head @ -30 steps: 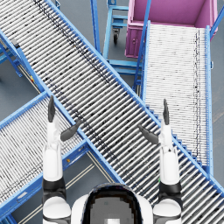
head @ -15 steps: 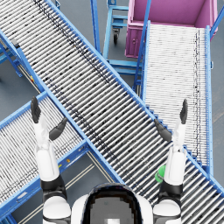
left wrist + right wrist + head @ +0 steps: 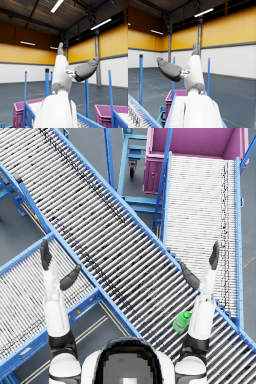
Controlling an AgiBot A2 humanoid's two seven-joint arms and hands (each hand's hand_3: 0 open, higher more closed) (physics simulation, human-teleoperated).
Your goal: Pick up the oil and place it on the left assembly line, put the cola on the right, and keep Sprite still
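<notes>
A green bottle lies on the central roller conveyor near its lower right end, partly hidden behind my right forearm; it looks like the Sprite. No oil or cola shows in any view. My left hand is raised above the left conveyor, fingers spread, holding nothing. My right hand is raised between the central and right conveyor, also spread and empty. The wrist views show each hand, left hand and right hand, lifted against the warehouse hall.
A magenta bin stands at the far end of the right conveyor. Blue frame rails and posts run between the lines. More magenta bins and blue posts appear in the wrist views.
Both arms have swung outward and lifted, the hands spreading farther apart. The green bottle has come into view by my right forearm.
</notes>
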